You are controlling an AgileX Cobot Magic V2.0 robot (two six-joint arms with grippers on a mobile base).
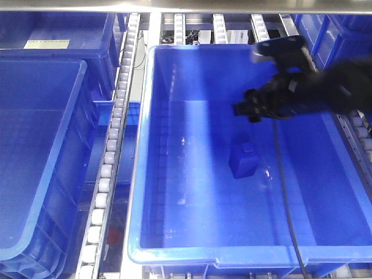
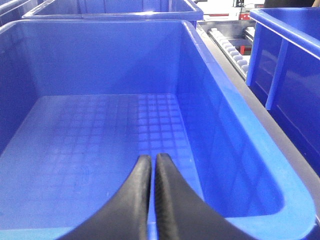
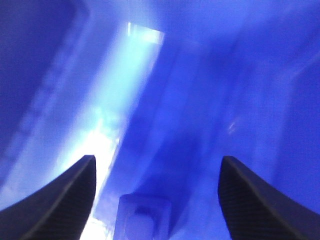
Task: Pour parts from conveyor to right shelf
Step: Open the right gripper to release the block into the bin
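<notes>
Down on the floor of the big bin [image 1: 174, 116] on the shelf [image 1: 116, 116] stands the block [image 1: 243, 161], likely light, stiff, smooth plastic; pinch its flat sides. Above it the right gripper [image 3: 156, 192] gapes wide, empty; the left gripper [image 2: 151, 172] is closed on nothing.

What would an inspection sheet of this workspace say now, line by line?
Surface: roller lanes of the shelf carry blue bins.
Job's things: small blue part stands upright on the floor of the middle bin.
Clutter: nothing seen.
Grippers: right gripper open above the part; left gripper shut, empty, over another bin.
Cables: black cable crosses the middle bin.
Surroundings: more bins; conveyor not in view.
</notes>
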